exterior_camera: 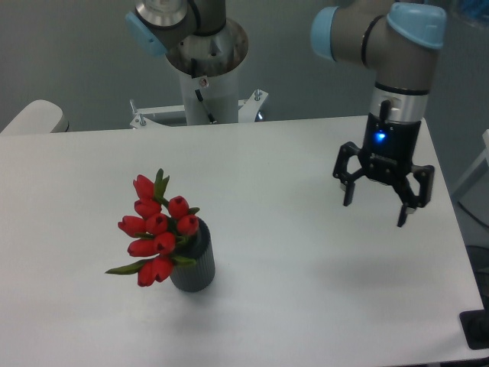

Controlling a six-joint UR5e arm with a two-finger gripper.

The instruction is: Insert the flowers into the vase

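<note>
**Red tulips sit in the vase, claw stands off empty**

Red buds and green leaves crowd the mouth of the vase (193,267), well apart from the claw (376,205) and down to its left in the picture. The flowers (157,229) lean out over the rim on the side away from the claw, one leaf sticking out low; the bunch spreads wider than the vase, which likely explains the tilt. Their stems go down inside the dark ribbed cylinder, so the vase holds them and nothing else shows in it. It stands upright on the white table (306,306).

Above the table's far right part, the claw hangs pointing down, its fingers spread wide with nothing between them. Its blue light glows just above the fingers. Judging by this, the insertion looks done, and the claw being well off leaves the leaning bunch undisturbed.
</note>
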